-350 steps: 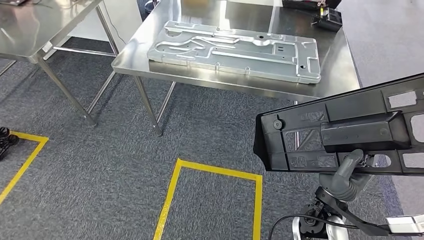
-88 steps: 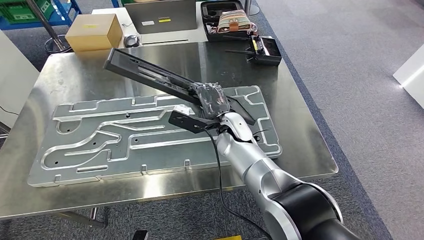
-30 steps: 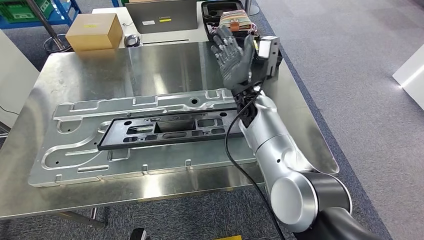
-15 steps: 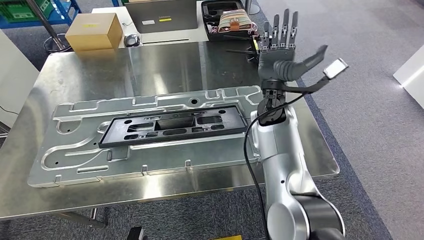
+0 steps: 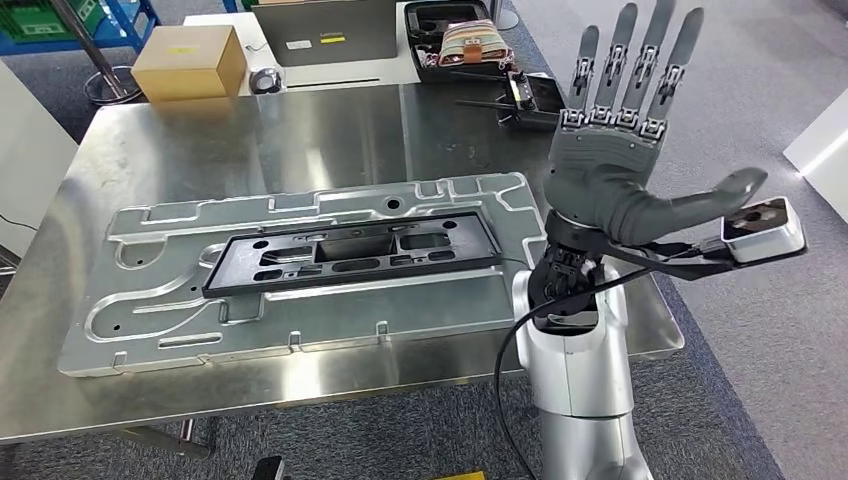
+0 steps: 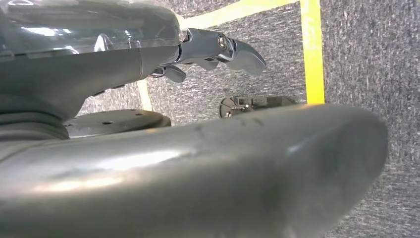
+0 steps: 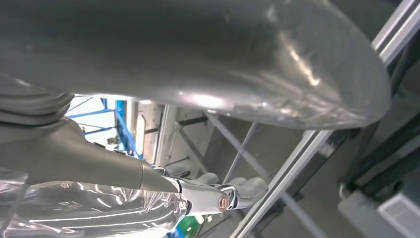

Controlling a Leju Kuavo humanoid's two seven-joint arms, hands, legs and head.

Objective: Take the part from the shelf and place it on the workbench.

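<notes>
One black plastic part (image 5: 352, 254): long, flat, rectangular frame with several cut-out openings, lying flat on the grey metal fixture plate (image 5: 300, 275), lengthwise along it. One fixture plate, with routed grooves, resting on the steel worktop (image 5: 190, 135). One right robot hand (image 5: 625, 160): raised above the worktop's right edge, fingers straight and spread, thumb out, holding nothing. One left robot hand (image 6: 148, 54): hanging over carpet floor; grasp cannot be told. One cardboard box (image 5: 190, 60) and one handheld controller (image 5: 525, 98) at the far edge.
</notes>
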